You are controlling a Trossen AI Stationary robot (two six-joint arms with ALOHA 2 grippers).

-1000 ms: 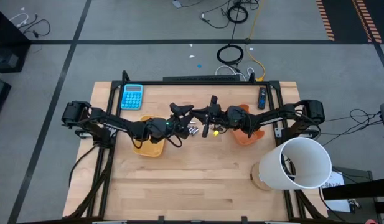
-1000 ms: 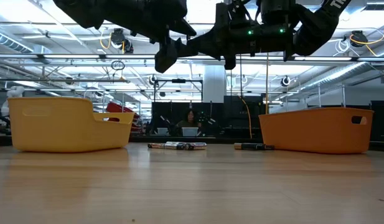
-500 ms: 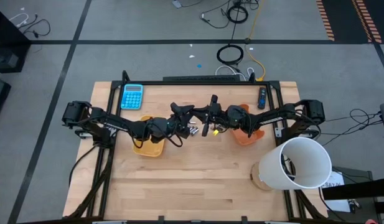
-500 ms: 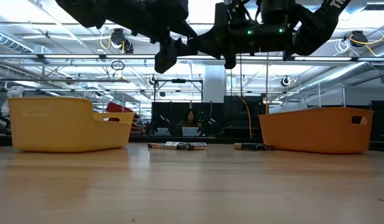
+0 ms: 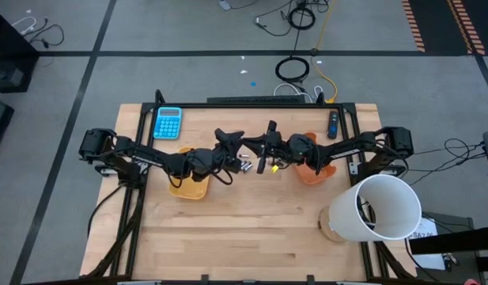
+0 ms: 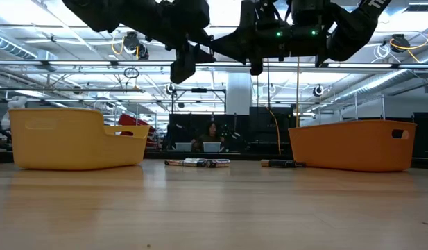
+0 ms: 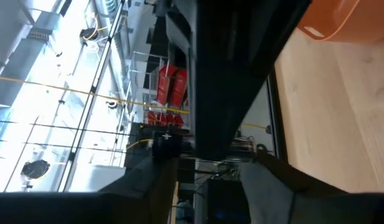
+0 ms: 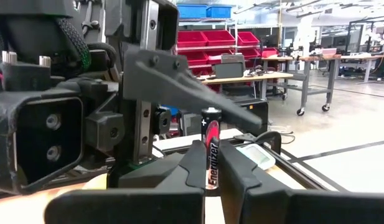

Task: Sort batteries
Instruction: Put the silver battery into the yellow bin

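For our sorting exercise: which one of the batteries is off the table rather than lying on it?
The dark battery clamped upright between the right gripper's fingers. The other batteries lie on their sides on the table between the two trays.

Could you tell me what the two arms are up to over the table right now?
They are sorting batteries. The right end effector is shut on a dark battery, held upright above the table's middle. The left end effector hangs close beside it. More batteries lie between the yellow tray and the orange tray.
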